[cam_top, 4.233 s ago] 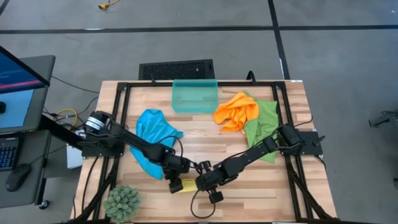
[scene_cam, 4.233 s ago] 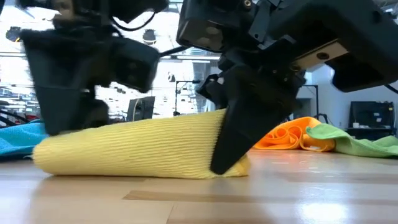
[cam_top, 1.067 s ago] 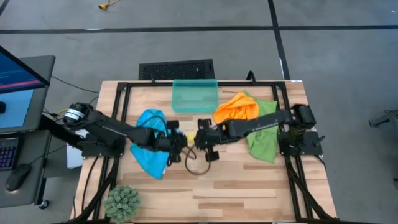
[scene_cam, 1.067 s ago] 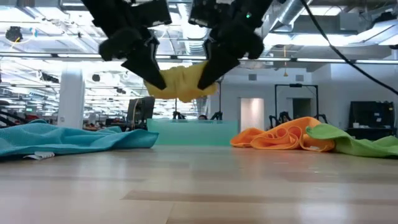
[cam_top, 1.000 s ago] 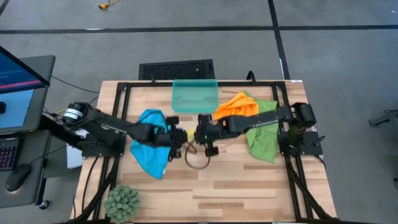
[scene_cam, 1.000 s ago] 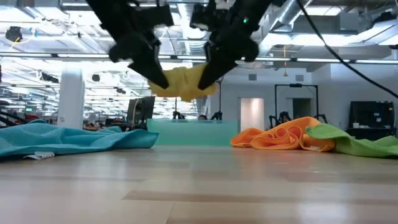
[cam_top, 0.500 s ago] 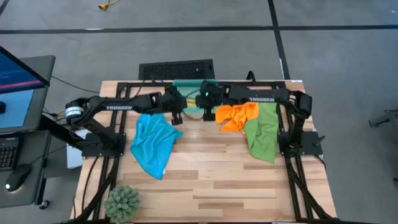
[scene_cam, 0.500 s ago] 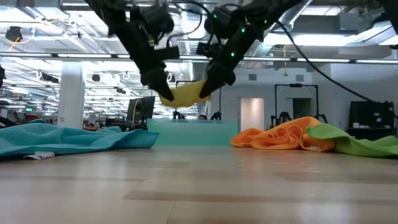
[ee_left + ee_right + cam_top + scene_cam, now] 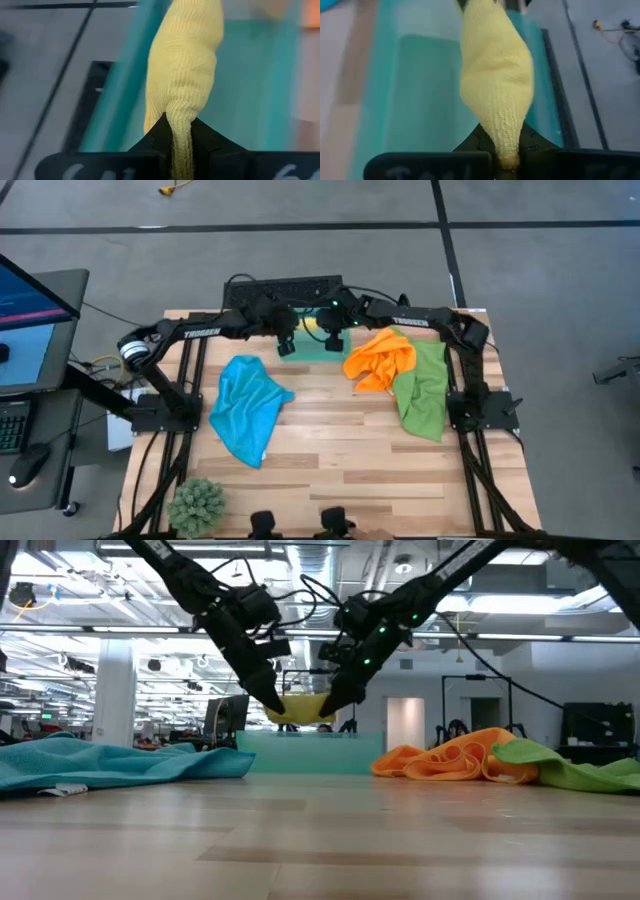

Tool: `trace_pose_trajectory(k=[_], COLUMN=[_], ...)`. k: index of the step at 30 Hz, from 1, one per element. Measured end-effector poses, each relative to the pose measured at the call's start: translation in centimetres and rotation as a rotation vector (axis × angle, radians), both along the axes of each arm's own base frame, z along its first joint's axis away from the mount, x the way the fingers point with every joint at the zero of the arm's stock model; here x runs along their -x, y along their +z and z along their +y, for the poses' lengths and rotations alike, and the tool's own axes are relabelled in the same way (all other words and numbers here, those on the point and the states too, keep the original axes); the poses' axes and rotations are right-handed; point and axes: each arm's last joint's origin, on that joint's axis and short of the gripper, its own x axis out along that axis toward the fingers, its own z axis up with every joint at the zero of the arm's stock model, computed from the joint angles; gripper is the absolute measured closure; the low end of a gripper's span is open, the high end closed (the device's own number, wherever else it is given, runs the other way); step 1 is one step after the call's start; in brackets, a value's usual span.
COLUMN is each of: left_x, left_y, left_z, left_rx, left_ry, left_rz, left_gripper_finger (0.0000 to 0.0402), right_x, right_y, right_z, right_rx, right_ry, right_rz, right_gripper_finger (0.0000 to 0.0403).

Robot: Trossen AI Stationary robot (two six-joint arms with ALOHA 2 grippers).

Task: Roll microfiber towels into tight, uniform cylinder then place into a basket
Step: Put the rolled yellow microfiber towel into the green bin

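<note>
Placing step: the rolled yellow towel (image 9: 300, 706) hangs over the teal basket (image 9: 310, 753), carried between both arms at the upper middle of the high view. The left gripper (image 9: 181, 131) is pressed together on one end of the roll, and the right gripper (image 9: 506, 145) is pinched on the other end; each wrist view shows cloth squeezed between its own dark fingers. In the low view the roll sags slightly in the middle, just above the basket rim, not yet resting inside as far as I can tell.

Next move, my read: lower the roll the rest of the way into the basket, then spread both sets of fingers together so it drops level. Letting one end go first would probably unroll it or tip it over the wall.

The yellow towel looks like a fat ribbed bundle, thick in the middle, tapering to the pinched ends; fairly tight, not a perfectly even cylinder.

Other towels are unrolled on the wooden table (image 9: 340, 470): blue towel (image 9: 245, 405) crumpled at centre left, orange towel (image 9: 380, 360) bunched right of the basket, green towel (image 9: 425, 395) beside and partly under the orange.
</note>
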Motion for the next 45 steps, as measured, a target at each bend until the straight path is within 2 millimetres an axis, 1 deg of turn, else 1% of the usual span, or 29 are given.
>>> trace_pose_trajectory(k=[3, 5, 9, 12, 17, 21, 23, 26, 31, 38, 41, 45], left_x=[0.0, 0.1, -0.5, -1.4, -2.6, -3.1, -3.1, -3.0, -3.0, -2.6, -2.2, -2.2], left_y=[0.0, -0.2, -0.8, -1.2, -2.1, -3.5, -4.3, -4.8, -4.7, -4.8, -4.8, -4.8], left_z=[2.0, 3.2, 5.3, 6.5, 8.6, 9.7, 9.9, 10.0, 10.1, 10.5, 10.8, 10.7], left_rx=[0.013, 0.055, 0.114, 0.144, 0.188, 0.239, 0.256, 0.277, 0.287, 0.307, 0.317, 0.329], left_ry=[0.04, 0.055, 0.07, 0.072, 0.104, 0.112, 0.111, 0.113, 0.146, 0.191, 0.196, 0.188], left_rz=[0.034, 0.053, 0.079, 0.098, 0.156, 0.202, 0.209, 0.206, 0.18, 0.169, 0.166, 0.16], left_gripper_finger=[0.0384, 0.0384, 0.0385, 0.0385, 0.0385, 0.0385, 0.0382, 0.0378, 0.038, 0.0379, 0.0378, 0.0378], right_x=[-0.2, -0.3, -0.4, -0.3, -0.2, 0.0, 0.1, 0.3, 0.6, 0.3, 0.3, 0.6], right_y=[-0.1, -0.6, -1.3, -2.4, -3.8, -4.6, -4.5, -4.5, -4.6, -4.6, -5.0, -5.1], right_z=[-1.6, -2.5, -4.3, -5.3, -6.4, -6.8, -6.9, -7.2, -7.4, -7.0, -7.3, -7.6], right_rx=[-0.007, -0.017, -0.039, -0.067, -0.091, -0.108, -0.107, -0.11, -0.144, -0.151, -0.146, -0.172], right_ry=[-0.026, -0.038, -0.062, -0.072, -0.078, -0.083, -0.087, -0.093, -0.12, -0.128, -0.13, -0.124], right_rz=[0.014, 0.034, 0.07, 0.111, 0.134, 0.152, 0.15, 0.149, 0.148, 0.144, 0.142, 0.131], right_gripper_finger=[0.037, 0.037, 0.037, 0.037, 0.037, 0.0369, 0.0369, 0.0369, 0.0369, 0.0369, 0.0369, 0.0369])
